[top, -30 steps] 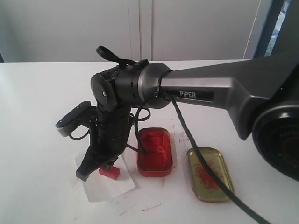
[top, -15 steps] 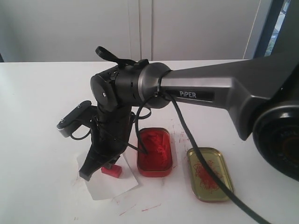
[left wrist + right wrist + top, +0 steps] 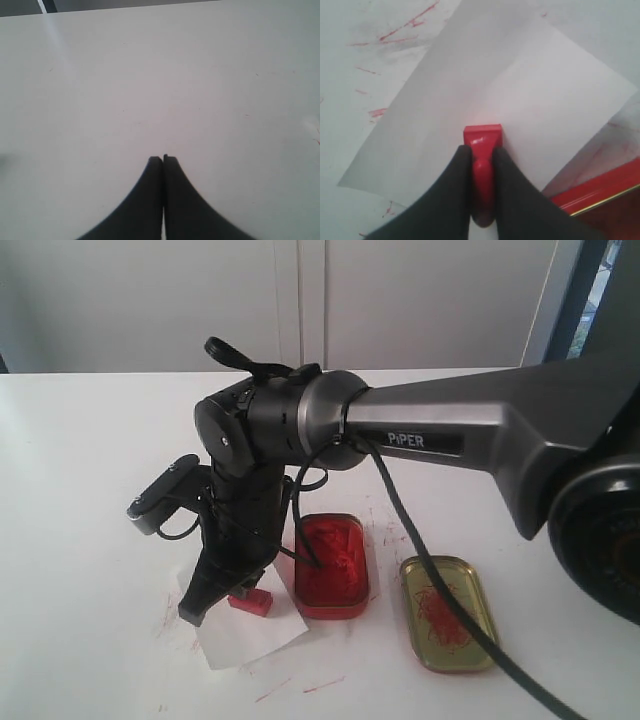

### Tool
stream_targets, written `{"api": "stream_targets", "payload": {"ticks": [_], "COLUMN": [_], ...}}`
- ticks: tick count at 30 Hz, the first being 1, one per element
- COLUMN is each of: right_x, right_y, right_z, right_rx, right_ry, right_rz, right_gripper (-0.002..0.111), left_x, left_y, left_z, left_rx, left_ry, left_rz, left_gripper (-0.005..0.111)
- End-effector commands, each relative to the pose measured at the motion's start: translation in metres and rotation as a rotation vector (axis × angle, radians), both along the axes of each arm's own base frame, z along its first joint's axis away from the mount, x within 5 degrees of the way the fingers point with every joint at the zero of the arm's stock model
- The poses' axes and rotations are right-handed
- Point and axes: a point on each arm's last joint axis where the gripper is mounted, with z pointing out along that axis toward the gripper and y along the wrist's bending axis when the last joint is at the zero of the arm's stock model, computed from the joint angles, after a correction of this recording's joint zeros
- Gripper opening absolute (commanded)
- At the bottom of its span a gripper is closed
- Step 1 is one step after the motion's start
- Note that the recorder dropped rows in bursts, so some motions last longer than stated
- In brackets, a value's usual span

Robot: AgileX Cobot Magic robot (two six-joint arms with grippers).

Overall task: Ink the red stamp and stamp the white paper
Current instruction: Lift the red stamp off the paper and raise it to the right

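My right gripper is shut on the red stamp, its fingers clamping the stem. The stamp's square base points down at the white paper, at or just above its surface. In the exterior view the red stamp sits over the white paper under the right gripper, just left of the red ink tin. My left gripper is shut with nothing in it, over bare white table; it does not show in the exterior view.
The gold oblong lid, smeared red inside, lies right of the ink tin. Red ink smudges mark the table around the paper. The right arm and its cable stretch over the tin and lid.
The right gripper with the stamp has shifted a little to the right, toward the ink tin, and the paper has slid slightly that way too. The left gripper was already shut and empty, and has not moved.
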Motion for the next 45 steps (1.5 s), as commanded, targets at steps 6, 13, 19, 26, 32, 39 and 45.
{"api": "stream_targets", "payload": {"ticks": [6, 13, 19, 26, 32, 39, 45], "right_x": [-0.001, -0.002, -0.003, -0.003, -0.002, -0.001, 0.030], "right_y": [-0.004, -0.004, -0.006, -0.008, -0.006, -0.004, -0.033], "right_z": [0.009, 0.013, 0.026, 0.037, 0.037, 0.039, 0.046], "right_rx": [-0.003, 0.003, 0.023, 0.034, 0.055, 0.165, 0.362], "right_ry": [-0.013, -0.019, -0.041, -0.063, -0.075, 0.031, 0.219], "right_rz": [0.015, 0.015, 0.016, 0.006, -0.016, -0.093, -0.212], "right_gripper": [0.000, 0.000, 0.000, 0.000, 0.000, 0.000, 0.000], "left_x": [0.000, 0.000, 0.000, 0.000, 0.000, 0.000, 0.000], "left_y": [0.000, 0.000, 0.000, 0.000, 0.000, 0.000, 0.000], "left_z": [-0.002, -0.002, -0.002, -0.002, -0.002, -0.002, -0.002], "left_rx": [-0.001, -0.001, -0.001, -0.001, -0.001, -0.001, -0.001], "left_ry": [0.004, 0.004, 0.004, 0.004, 0.004, 0.004, 0.004], "left_rz": [0.001, 0.001, 0.001, 0.001, 0.001, 0.001, 0.001], "left_gripper": [0.000, 0.000, 0.000, 0.000, 0.000, 0.000, 0.000]}}
